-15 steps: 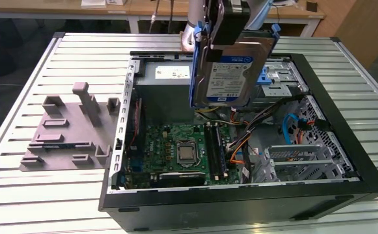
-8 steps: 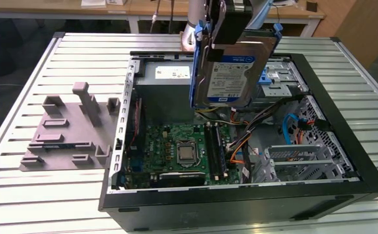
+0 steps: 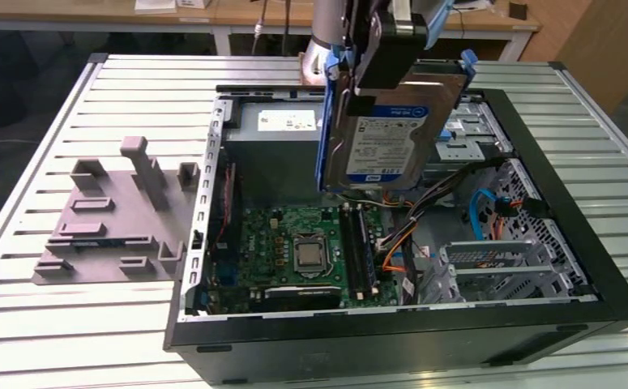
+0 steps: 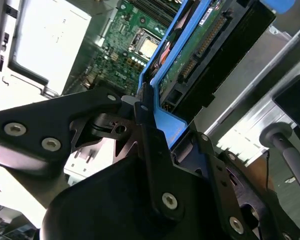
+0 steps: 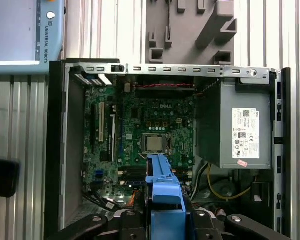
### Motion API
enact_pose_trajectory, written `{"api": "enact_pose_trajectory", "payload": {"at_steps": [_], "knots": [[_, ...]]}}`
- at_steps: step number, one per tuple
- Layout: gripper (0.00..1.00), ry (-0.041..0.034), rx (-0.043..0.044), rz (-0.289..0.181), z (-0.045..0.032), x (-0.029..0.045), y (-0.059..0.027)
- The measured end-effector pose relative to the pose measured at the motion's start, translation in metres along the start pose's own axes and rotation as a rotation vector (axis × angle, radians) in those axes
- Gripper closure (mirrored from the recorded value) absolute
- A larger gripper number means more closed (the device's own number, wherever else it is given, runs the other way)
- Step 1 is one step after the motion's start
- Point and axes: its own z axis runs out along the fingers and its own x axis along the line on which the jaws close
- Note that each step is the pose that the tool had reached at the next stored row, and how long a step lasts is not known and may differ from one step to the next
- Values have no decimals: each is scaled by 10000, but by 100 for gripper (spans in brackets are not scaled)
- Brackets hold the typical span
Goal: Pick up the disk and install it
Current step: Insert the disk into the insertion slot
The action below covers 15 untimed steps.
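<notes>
Gripper: we watched the black gripper [image 3: 375,77] clenched on the disk [image 3: 384,138], gripping it by its upper end.
Disk: it hung on edge, slightly tilted, in the air above the open computer case [image 3: 573,267], over the motherboard [image 3: 292,243] and just in front of the power supply [image 3: 275,130].
Exterior view: here we got the disk's broad face, silver-grey metal with a white-and-blue label, and blue plastic carrier rails down both long sides.
Second wrist view: there we saw the other face of the disk [image 4: 205,45], a green circuit board with a black connector edge, and a matte black finger [image 4: 150,145] pressed flat against the blue carrier.
First wrist view: looking straight down, we caught the disk [image 5: 162,185] as a narrow blue strip, with the motherboard [image 5: 150,130] and the grey power supply [image 5: 240,130] with its white sticker spread out beneath.
Case: a black shell lying on its side, with a perforated silver drive cage [image 3: 508,267] inside.
Table: ribbed pale metal slats [image 3: 32,162].
Fixture: a matte grey moulded block [image 3: 113,219] with upright posts lay beside the case, at the exterior view's left.
</notes>
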Motion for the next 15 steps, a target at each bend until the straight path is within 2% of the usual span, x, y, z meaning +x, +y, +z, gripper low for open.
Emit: {"api": "enact_pose_trajectory", "payload": {"at_steps": [10,15], "knots": [[64,2,21,0,15,302,-4],[64,2,23,-1,31,391,-76]]}}
